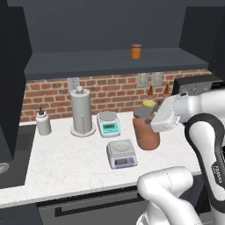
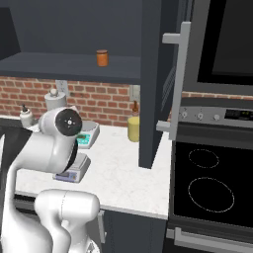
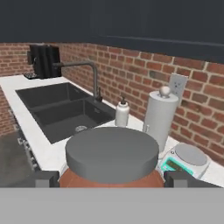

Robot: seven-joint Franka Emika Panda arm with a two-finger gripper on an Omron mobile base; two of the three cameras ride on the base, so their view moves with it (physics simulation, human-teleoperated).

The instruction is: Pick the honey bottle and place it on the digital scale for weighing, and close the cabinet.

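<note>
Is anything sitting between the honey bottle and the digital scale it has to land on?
Nothing visible: the honey bottle is held in the gripper above the counter, just right of the digital scale, with bare counter between them.

Reddish-brown honey bottle [image 1: 146, 132] with grey lid, light-grey digital scale [image 1: 121, 153], red brick wall [image 1: 114, 90].

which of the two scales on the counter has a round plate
The scale with the teal display, standing back by the paper towel roll. The light-grey scale nearer the counter's front edge has a flat square platform.
</note>
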